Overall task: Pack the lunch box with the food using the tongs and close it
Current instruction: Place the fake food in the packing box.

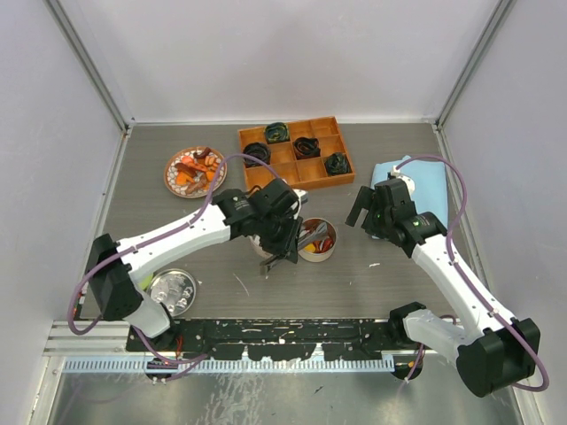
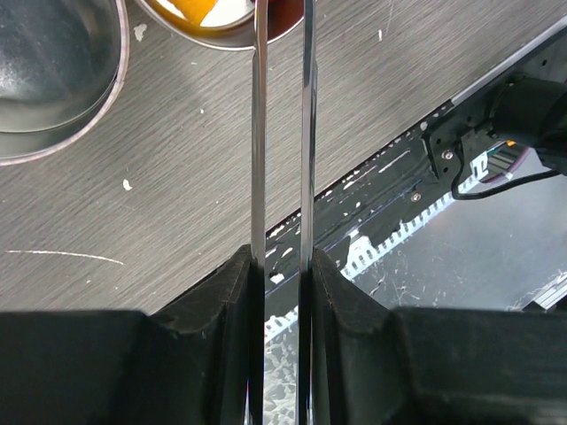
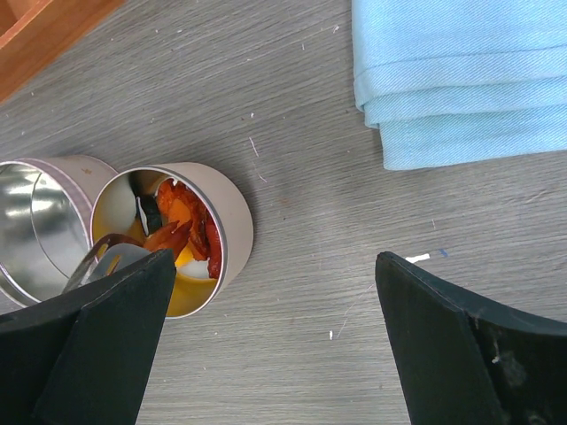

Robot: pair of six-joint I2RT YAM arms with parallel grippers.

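Observation:
My left gripper (image 2: 282, 261) is shut on the tongs (image 2: 259, 133); their two thin silver arms run straight up to the lunch box (image 2: 235, 35), a round tin. In the top view that gripper (image 1: 282, 241) sits just left of the tin (image 1: 316, 239). In the right wrist view orange and red food (image 3: 182, 226) lies inside the tin (image 3: 232, 232), and the tongs' silver end (image 3: 111, 258) reaches in from the left. More food (image 1: 195, 168) is heaped on a plate at the back left. My right gripper (image 3: 275, 261) hangs open over bare table, to the right of the tin.
A second, empty silver tin (image 3: 44, 221) stands against the lunch box. A round metal lid (image 1: 173, 290) lies near the left arm's base. An orange divided tray (image 1: 295, 152) with dark coils is at the back. A folded blue cloth (image 3: 461, 80) lies to the right.

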